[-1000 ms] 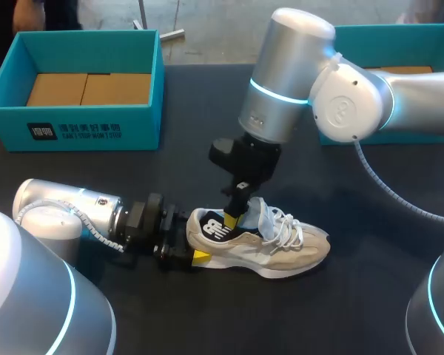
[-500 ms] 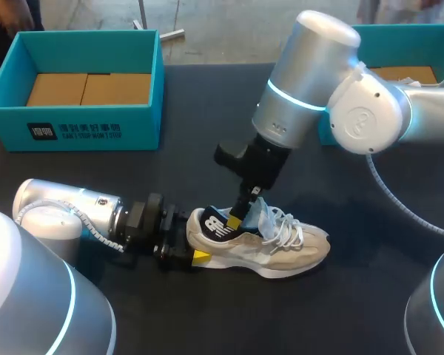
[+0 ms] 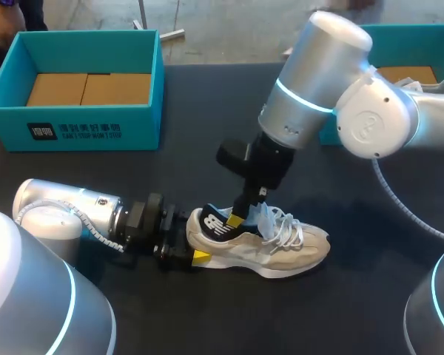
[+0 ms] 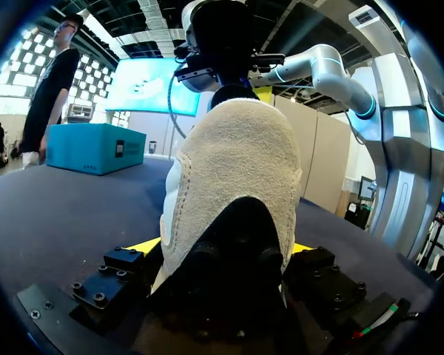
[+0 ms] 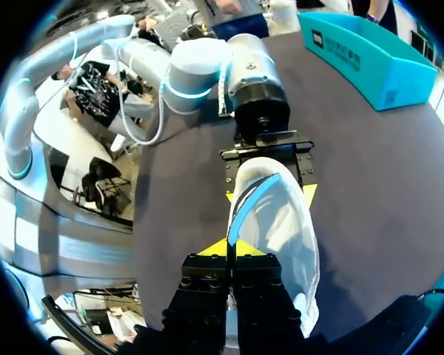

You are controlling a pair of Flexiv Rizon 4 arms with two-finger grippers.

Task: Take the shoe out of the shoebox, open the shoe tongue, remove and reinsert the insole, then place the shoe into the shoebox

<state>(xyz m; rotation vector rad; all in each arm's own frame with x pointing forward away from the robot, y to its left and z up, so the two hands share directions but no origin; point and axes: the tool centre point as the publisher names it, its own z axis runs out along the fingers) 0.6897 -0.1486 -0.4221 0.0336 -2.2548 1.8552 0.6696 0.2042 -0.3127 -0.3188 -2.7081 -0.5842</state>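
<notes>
Tan and white shoe [image 3: 281, 255] with a black heel, black insole [image 5: 281, 222] with a blue edge; teal shoebox [image 3: 144, 122], brown inside; black table [image 3: 207, 96]

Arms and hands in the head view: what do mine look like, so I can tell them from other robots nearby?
The left arm and right arm are smooth silver-grey cylinders with rounded white joint caps and glowing cyan rings. A grey cable runs outside each. The left hand and right hand are black and blocky, with bright yellow tips.
</notes>
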